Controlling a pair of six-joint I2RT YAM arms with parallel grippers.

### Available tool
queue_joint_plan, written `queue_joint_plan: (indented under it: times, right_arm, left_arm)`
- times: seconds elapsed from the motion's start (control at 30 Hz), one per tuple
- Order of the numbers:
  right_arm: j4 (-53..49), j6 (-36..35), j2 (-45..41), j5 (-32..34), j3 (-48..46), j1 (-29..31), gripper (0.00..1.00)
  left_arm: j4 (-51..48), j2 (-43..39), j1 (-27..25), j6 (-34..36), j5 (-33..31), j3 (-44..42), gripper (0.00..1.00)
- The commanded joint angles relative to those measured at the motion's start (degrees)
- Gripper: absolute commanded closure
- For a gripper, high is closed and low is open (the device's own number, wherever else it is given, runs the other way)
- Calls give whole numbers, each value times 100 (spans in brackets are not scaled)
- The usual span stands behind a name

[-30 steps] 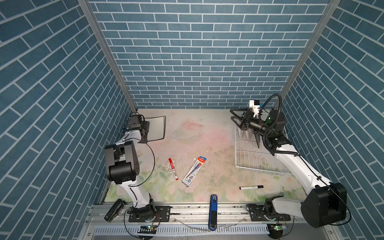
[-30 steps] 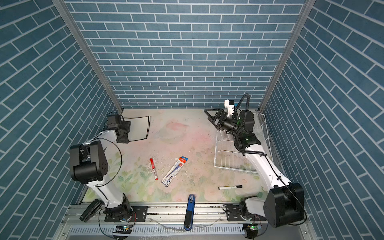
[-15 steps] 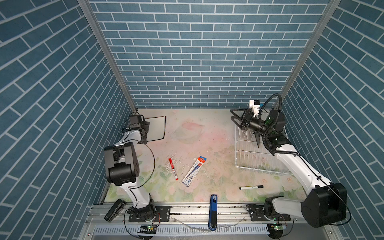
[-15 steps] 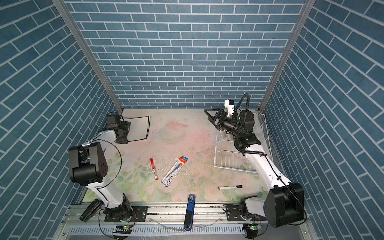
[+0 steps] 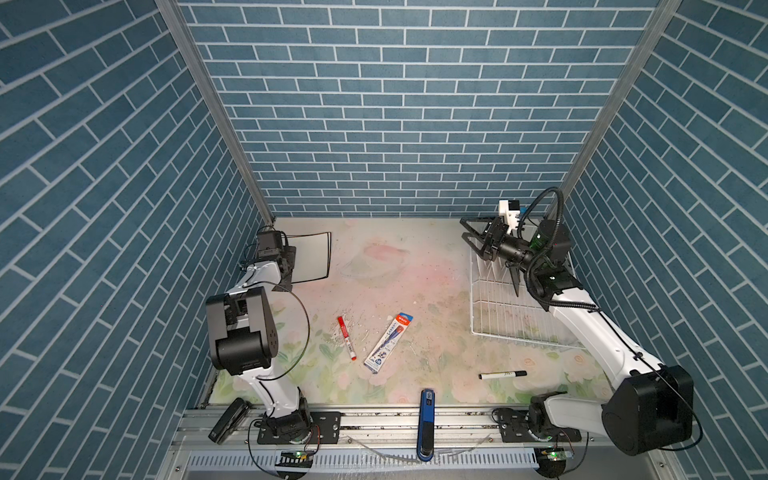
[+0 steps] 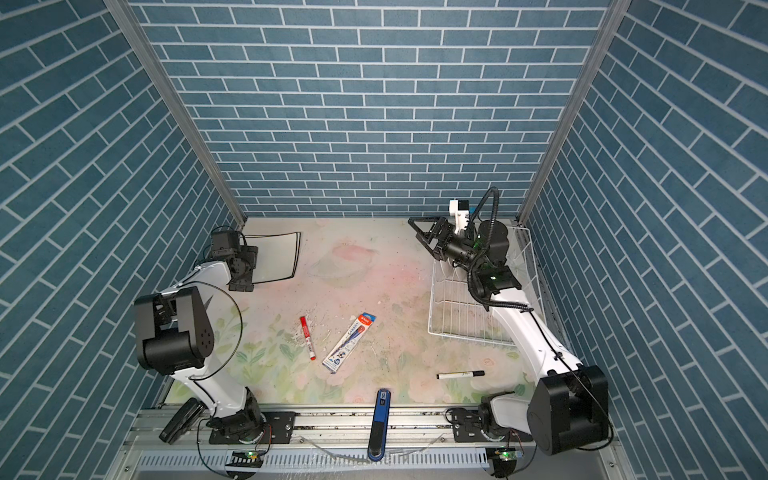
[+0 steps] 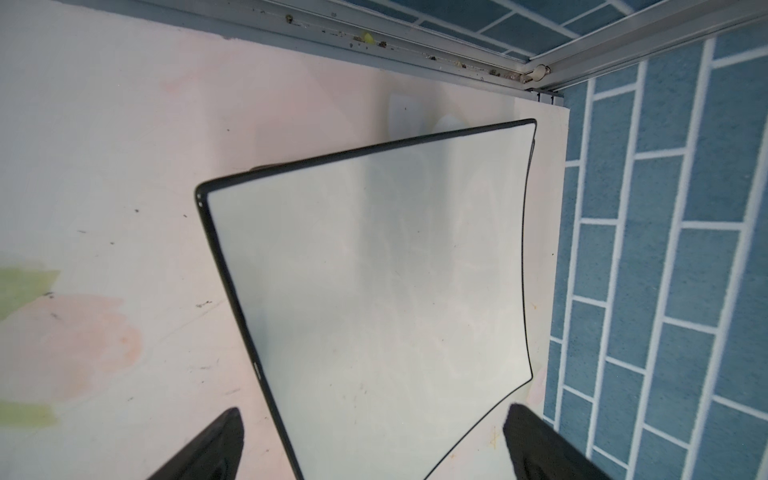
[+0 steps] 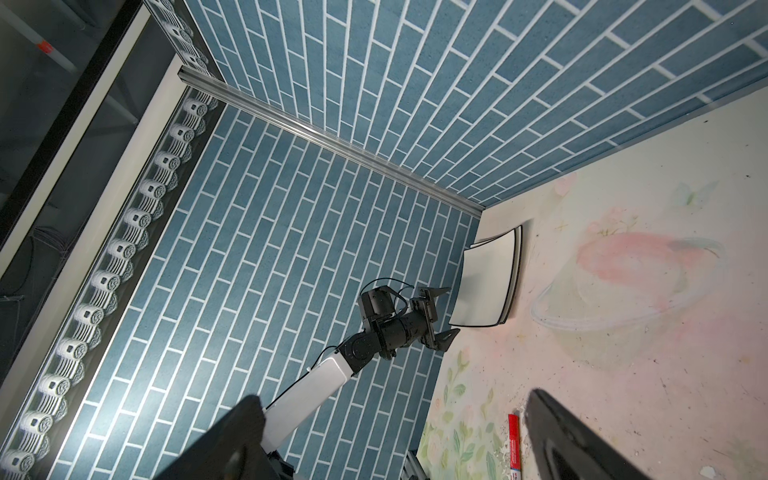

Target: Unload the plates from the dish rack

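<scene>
item: square plate (image 5: 311, 257). cream face, thin black rim. lies flat in the far left corner of the counter (image 5: 399, 266), well apart from the rack. in the right wrist view a second rim seems to show under it, so it may be the top of a stack; cannot tell for sure.

item: dish rack (image 5: 498, 316). white wire, on the right side of the counter. no plate shows among its prongs in both top views.

item: left pincer (image 7: 374, 432). released, jaws wide on either side of the plate's near left edge, holding nothing. contact cannot be told.

item: right pincer (image 5: 467, 232). released and empty, raised over the far left corner of the rack.

change in the last second: the left arm has moved slightly toward the front. right arm, plate and rack sit as they did, and both pincers are just as wide.

reading: the plate is set down and let go, and the rack looks emptied. judged at or near the end of unloading, unless the right arm hides a plate.
</scene>
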Motion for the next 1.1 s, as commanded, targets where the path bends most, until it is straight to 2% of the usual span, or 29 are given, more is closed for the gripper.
queue_joint_plan:
  times: [0.0,1.07]
  right_arm:
    - [219,-263,57,32,210,-22,1]
    - [243,-270,104,-12,202,-19,1]
  left_arm:
    - [-298,137,32,2,-168,69,0]
    - [-71,737,48,402,-117,522,0]
